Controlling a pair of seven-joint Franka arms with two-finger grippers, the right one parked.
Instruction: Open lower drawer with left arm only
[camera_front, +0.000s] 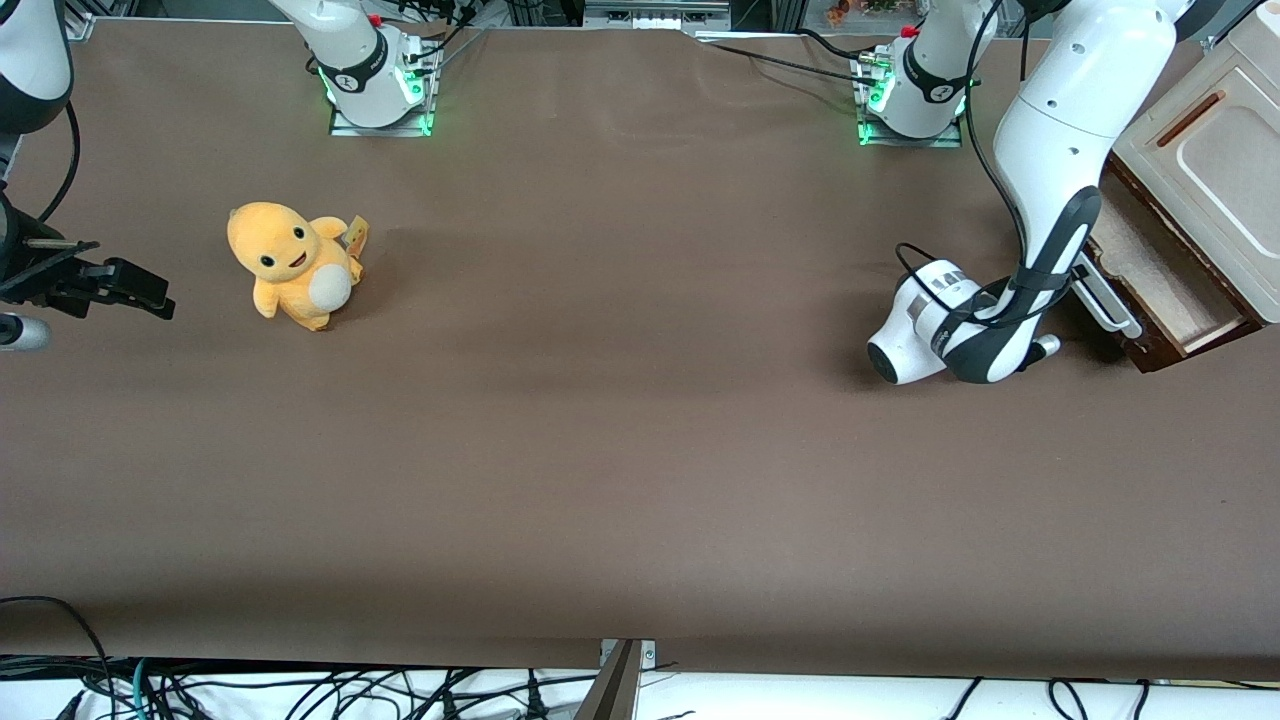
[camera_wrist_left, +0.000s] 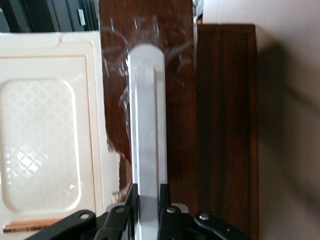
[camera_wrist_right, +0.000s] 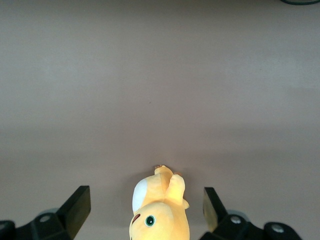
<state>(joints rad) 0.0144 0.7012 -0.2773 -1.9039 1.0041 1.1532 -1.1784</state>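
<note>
An orange plush toy is sitting on the brown table toward the parked arm's end, upright, with its white belly turned to the front camera; the right wrist view is also showing it from above. Well apart from it, toward the working arm's end of the table, the left arm is bending down from above, a black cable looping along it. Its gripper is sitting low at the white bar handle of the lower drawer, and in the left wrist view the black fingers are pressing against both sides of the bar, closed narrowly on it. The drawer is standing partly pulled out of the cream cabinet, its pale wood inside showing under the cabinet's edge and its dark brown front facing the gripper. The cream panel above the drawer is lying just beside the handle.
</note>
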